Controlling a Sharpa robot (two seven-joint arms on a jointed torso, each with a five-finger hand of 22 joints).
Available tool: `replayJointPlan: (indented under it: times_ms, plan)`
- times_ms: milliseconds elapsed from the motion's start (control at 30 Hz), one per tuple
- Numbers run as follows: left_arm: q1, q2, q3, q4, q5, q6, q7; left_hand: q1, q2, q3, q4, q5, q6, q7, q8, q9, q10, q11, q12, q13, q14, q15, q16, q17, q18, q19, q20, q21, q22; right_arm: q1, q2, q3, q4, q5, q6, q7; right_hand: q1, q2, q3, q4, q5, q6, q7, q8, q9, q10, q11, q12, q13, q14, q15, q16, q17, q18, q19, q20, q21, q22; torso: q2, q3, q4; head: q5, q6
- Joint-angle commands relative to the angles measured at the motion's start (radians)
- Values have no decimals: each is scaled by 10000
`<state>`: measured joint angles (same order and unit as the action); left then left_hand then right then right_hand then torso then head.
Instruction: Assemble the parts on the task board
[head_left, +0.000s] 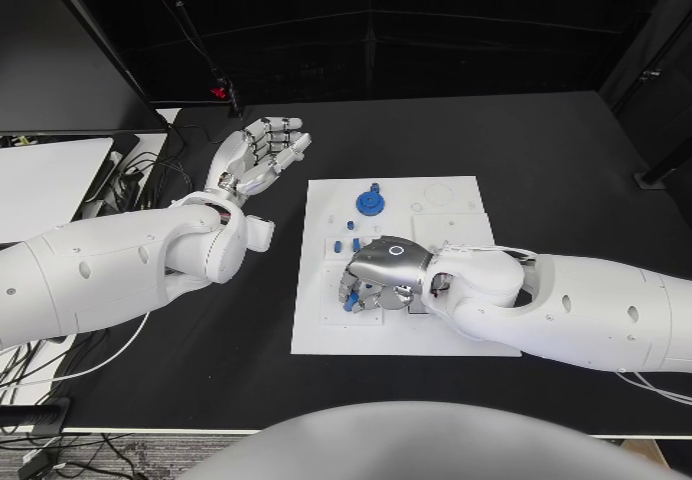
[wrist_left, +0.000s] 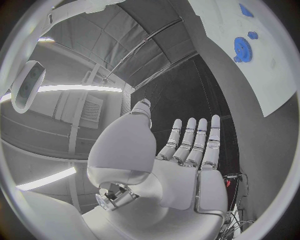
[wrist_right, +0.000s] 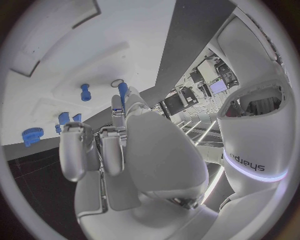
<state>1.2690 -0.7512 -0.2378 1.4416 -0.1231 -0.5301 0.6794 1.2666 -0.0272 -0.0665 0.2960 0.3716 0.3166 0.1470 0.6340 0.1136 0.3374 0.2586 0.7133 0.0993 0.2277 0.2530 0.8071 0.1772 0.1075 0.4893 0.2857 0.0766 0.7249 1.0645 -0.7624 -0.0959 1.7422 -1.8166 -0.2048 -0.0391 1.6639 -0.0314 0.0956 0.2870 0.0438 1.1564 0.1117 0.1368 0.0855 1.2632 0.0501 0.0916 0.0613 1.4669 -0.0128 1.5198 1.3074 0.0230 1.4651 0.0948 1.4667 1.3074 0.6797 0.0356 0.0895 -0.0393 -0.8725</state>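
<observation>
The white task board (head_left: 447, 335) lies mid-table. My right hand (head_left: 381, 276) hovers over the board's left middle with its fingers pointing down. In the right wrist view a small blue peg (wrist_right: 123, 89) sits pinched between thumb and fingertip; it peeks out beside the fingers (head_left: 351, 297) in the head view. A blue gear (head_left: 372, 203) stands near the board's far edge. Small blue parts (head_left: 348, 244) lie between the gear and the hand. Left of the board, my left hand (head_left: 261, 150) is held flat over the black table, fingers straight and apart, holding nothing.
Another blue peg (wrist_right: 85, 92) lies loose on the board beyond the right hand. Empty recesses (head_left: 440, 196) mark the board's far right part. White sheets and cables (head_left: 58, 170) sit off the table's left edge. A small red item (head_left: 219, 94) is at the far left corner.
</observation>
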Motion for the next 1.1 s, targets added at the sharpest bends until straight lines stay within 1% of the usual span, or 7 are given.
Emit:
replayJointPlan:
  times_ms: [33, 167, 267, 533, 633, 967, 1100]
  plan:
    - [14, 4, 9, 11, 1, 61, 1272, 11, 118, -11, -30, 50, -57, 1479, 44, -13, -54, -15, 39, -15, 22, -11, 45, -18, -86, 40, 30, 51, -17, 7, -12, 5, 1, -373, 114, -125, 29, 122, 73, -6, 35, 22, 29, 65, 13, 39, 65, -44, -11, 811, -25, 57, 1403, 36, 530, -39, 45, 2233, -2, -7, 3, -14, -1]
    - [14, -7, 9, 12, 1, 55, 1270, 12, 119, -12, -30, 51, -58, 1480, 46, -14, -55, -14, 41, -16, 22, -11, 47, -20, -86, 39, 30, 51, -17, 5, -15, 5, -4, -461, 61, -164, 31, 124, 75, -6, 35, 22, 30, 63, 13, 39, 66, -48, -11, 811, -24, 58, 1405, 35, 530, -38, 45, 2233, 0, -13, -15, -7, -1]
    - [14, 0, 9, 14, 1, 61, 1263, 22, 126, -17, -31, 58, -67, 1480, 61, -22, -63, -14, 57, -25, 21, -11, 61, -38, -86, 38, 30, 52, -20, 4, -6, 5, 2, -502, 58, -197, 32, 125, 76, -6, 35, 22, 30, 62, 12, 39, 66, -49, -11, 811, -24, 58, 1405, 35, 530, -38, 45, 2233, 5, -8, -2, -36, -1]
    - [15, -6, 9, 22, 1, 70, 1255, 22, 127, -18, -31, 59, -68, 1480, 62, -23, -64, -14, 58, -26, 21, -11, 63, -40, -86, 38, 30, 52, -20, 3, -7, 5, 19, -571, 58, -253, 34, 126, 77, -7, 34, 21, 31, 61, 12, 40, 66, -51, -11, 811, -23, 58, 1405, 35, 530, -37, 46, 2234, -1, -1, -3, -48, -1]
    - [15, -14, 9, 20, 1, 71, 1253, 22, 127, -18, -31, 59, -68, 1480, 62, -23, -64, -14, 58, -26, 21, -11, 63, -40, -86, 38, 30, 52, -20, 3, 6, 5, 13, -577, 83, -252, 35, 130, 80, -5, 33, 17, 35, 54, 9, 38, 70, -62, -11, 810, -20, 57, 1401, 38, 524, -36, 34, 2229, -6, 3, 6, -68, -1]
    - [15, -11, 9, 13, 1, 67, 1223, 25, 130, -20, -31, 61, -72, 1480, 67, -26, -68, -14, 63, -30, 19, -11, 67, -46, -87, 37, 30, 52, -21, 3, 90, 6, -20, -588, 339, -337, 33, 120, 79, 5, 33, -37, 73, -13, -16, -2, 105, -158, -12, 809, 8, 58, 1401, 39, 518, -17, 27, 2229, -8, -12, 0, -106, -1]
    - [15, -3, 9, 7, 1, 66, 1219, 25, 130, -20, -31, 61, -72, 1480, 67, -26, -68, -14, 63, -30, 19, -11, 67, -46, -87, 37, 30, 52, -21, 3, 112, 6, -29, -617, 534, -431, 32, 122, 80, 7, 33, -47, 81, -25, -20, -10, 112, -176, -12, 811, 14, 61, 1408, 39, 519, -13, 27, 2229, -10, -6, 8, -129, -1]
